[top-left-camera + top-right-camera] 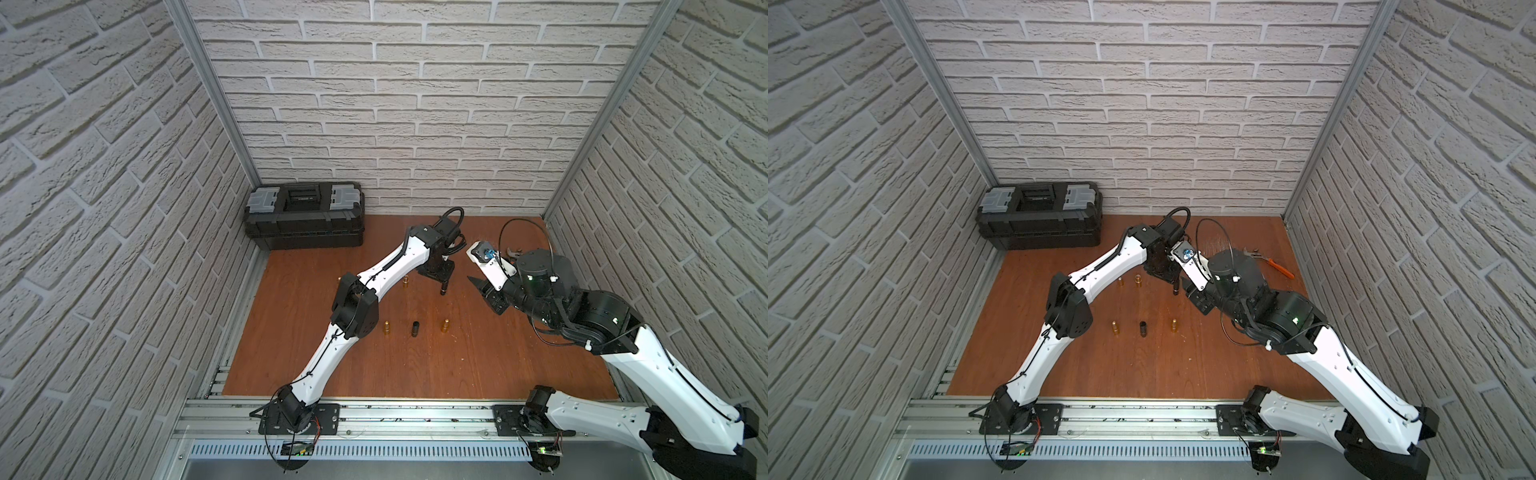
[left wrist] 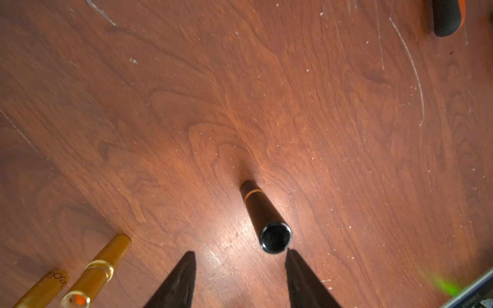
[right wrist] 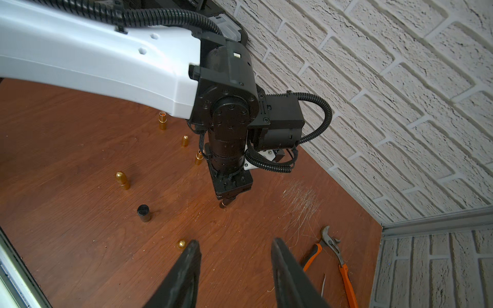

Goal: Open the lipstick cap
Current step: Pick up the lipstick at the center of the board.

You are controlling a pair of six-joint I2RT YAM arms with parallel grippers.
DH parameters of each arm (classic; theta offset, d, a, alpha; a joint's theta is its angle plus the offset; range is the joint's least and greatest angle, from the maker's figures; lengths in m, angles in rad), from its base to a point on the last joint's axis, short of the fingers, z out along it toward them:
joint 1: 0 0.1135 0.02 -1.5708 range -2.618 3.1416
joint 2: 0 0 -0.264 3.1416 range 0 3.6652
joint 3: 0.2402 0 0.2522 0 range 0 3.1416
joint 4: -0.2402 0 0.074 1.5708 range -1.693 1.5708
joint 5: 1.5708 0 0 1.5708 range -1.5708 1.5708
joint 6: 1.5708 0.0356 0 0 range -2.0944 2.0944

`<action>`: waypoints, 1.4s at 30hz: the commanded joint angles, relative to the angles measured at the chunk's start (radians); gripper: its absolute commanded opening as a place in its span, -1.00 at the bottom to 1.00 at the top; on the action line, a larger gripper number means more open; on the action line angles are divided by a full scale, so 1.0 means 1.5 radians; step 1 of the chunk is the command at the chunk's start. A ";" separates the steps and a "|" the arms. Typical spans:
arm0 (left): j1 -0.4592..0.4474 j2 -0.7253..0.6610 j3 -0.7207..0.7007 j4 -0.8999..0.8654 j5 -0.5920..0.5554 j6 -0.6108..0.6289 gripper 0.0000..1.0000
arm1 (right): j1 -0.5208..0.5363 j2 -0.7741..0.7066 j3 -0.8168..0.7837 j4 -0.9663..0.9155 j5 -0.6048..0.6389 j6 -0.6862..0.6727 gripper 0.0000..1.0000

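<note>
A black lipstick [image 2: 262, 213] with a thin gold band stands upright on the wooden table [image 1: 374, 365], also seen in both top views [image 1: 443, 289] [image 1: 1176, 290]. My left gripper [image 2: 241, 254] hangs just above it, pointing down, jaws open. The lipstick's round top sits right beside one fingertip [image 2: 292, 256] and not midway between the two. From the right wrist view the left gripper [image 3: 226, 198] hides most of the lipstick. My right gripper [image 3: 236, 242] [image 1: 482, 291] hovers to the right of it, open and holding nothing.
A short black cylinder [image 1: 414, 328] stands mid-table between two gold tubes [image 1: 386, 327] [image 1: 444, 325]. More gold tubes [image 2: 98, 269] stand left of the left gripper. Orange-handled pliers [image 1: 1273, 264] lie at the back right. A black toolbox [image 1: 305, 216] fills the back left corner.
</note>
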State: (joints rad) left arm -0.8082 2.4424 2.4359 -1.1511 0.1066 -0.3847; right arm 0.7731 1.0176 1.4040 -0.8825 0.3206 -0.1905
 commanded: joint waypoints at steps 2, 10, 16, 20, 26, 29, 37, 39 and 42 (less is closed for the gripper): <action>-0.005 0.018 0.021 0.006 0.021 0.007 0.12 | -0.004 0.000 -0.013 0.020 0.004 0.003 -0.09; -0.015 0.032 0.025 0.017 0.042 0.011 0.12 | -0.004 0.002 -0.021 0.020 0.008 0.007 -0.09; -0.016 0.041 0.026 0.028 0.030 0.007 0.12 | -0.004 0.006 -0.023 0.015 0.011 0.004 -0.09; -0.016 0.049 0.025 0.036 0.018 0.006 0.09 | -0.004 0.006 -0.027 0.012 0.011 0.007 -0.09; -0.016 0.062 0.033 0.032 0.013 0.007 0.01 | -0.004 0.009 -0.027 0.004 0.016 0.003 -0.09; -0.015 0.063 0.032 0.034 0.004 0.005 -0.03 | -0.004 0.007 -0.028 0.004 0.020 0.004 -0.09; -0.016 0.058 0.034 0.045 0.004 0.000 -0.21 | -0.004 0.006 -0.039 0.005 0.019 0.010 -0.10; -0.016 0.056 0.033 0.043 0.004 0.002 -0.29 | -0.003 0.007 -0.041 0.006 0.019 0.012 -0.09; -0.016 0.056 0.034 0.039 0.001 0.003 -0.45 | -0.003 0.009 -0.044 0.009 0.018 0.013 -0.10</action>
State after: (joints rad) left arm -0.8261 2.5259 2.4626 -1.0912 0.1196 -0.3874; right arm 0.7731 1.0321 1.3483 -0.8898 0.3401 -0.1894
